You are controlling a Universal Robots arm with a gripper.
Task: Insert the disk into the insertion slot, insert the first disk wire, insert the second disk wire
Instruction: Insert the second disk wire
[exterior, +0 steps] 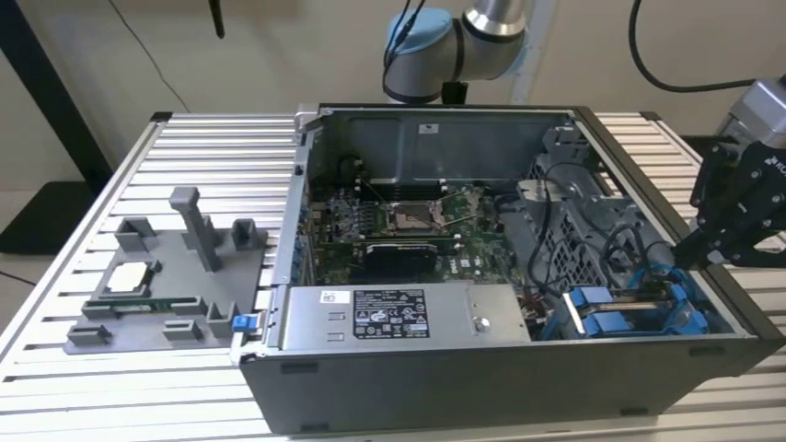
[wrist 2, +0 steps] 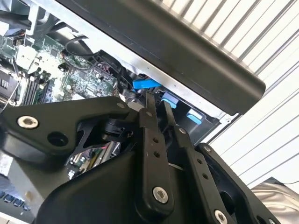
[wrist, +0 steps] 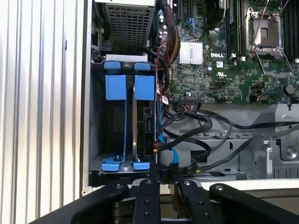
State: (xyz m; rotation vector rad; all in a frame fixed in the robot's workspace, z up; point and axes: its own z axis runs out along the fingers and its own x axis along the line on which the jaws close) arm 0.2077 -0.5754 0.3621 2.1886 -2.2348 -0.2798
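Gripper (wrist: 164,168) linkage nearest in first wrist view, nearly closed, seemingly pinching blue disk wire (wrist: 167,148). Disk (wrist: 146,116) just ahead of tips, sitting in drive bay (wrist: 96,140), long axis running away from gripper. Second wrist view: wire end (wrist 2: 145,84) at tips. Exterior view: gripper (exterior: 686,260) at bay's edge.
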